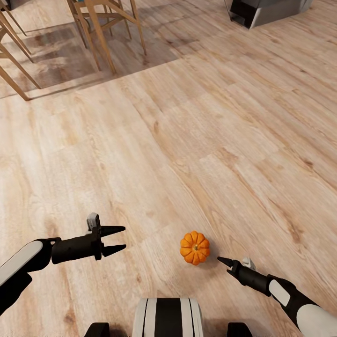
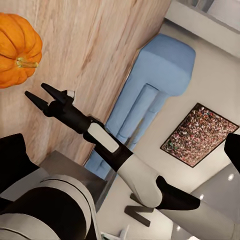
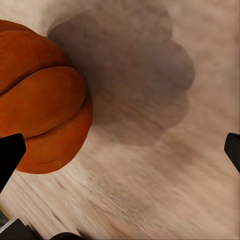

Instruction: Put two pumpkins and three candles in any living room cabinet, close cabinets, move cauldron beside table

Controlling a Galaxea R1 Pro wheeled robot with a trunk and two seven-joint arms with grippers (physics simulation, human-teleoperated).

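A single pumpkin point(image 1: 194, 247) sits upright on the pale wood plank floor point(image 1: 196, 140), its stem stub pointing up, just ahead of the robot's base and a little toward its right side. The right gripper point(image 1: 225, 260) hovers low just beside it, on the pumpkin's right, the fingers spread and gripping nothing; in the right wrist view the orange ribs point(image 3: 40, 100) lie near one fingertip point(image 3: 10, 152) rather than squarely between the two, with the pumpkin's shadow beside it. The left gripper point(image 1: 120, 239) hangs well to the pumpkin's left, its two dark fingers parted and empty. Farther off stand wooden chair legs point(image 1: 100, 32) on the shadowed floor point(image 1: 70, 56), and a dark-and-grey unit point(image 1: 267, 9) at the far right. The left wrist view catches a blue sofa point(image 2: 155, 95).
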